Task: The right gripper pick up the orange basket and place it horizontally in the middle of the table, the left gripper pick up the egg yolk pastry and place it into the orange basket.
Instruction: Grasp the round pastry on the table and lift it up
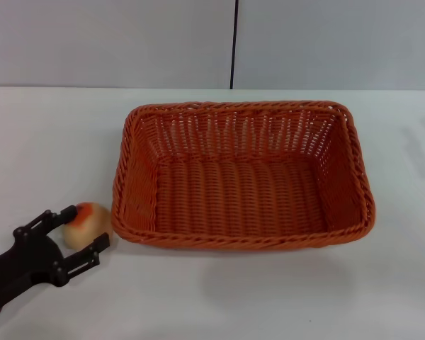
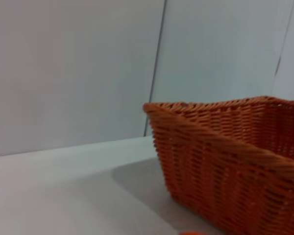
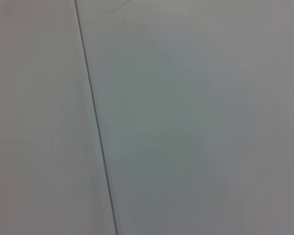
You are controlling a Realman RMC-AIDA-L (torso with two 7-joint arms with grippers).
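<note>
A: Pastry [image 1: 83,223] sits at the lower left of the head view, on the table [image 1: 269,297], just beside the basket's [image 1: 241,173] left wall. The left gripper [image 1: 83,228] is right there, prongs apart, one on either side of the bun.

B: Clamped yet?

A: Not that I can tell. One tip is at the glazed top edge, the other low at the near side; contact is unclear. It's a small domed bun, likely light and soft, so a hard squeeze could crush or flake it.

B: Where should it bite?

A: Across the widest part of the dome, low on the sides, gently. The glaze may be slick.

B: And the basket?

A: Flat, mid-table, long side across the frame, open and ready. Stiff wicker, so its rim won't give if bumped.

B: Right gripper?

A: Not in view.
</note>
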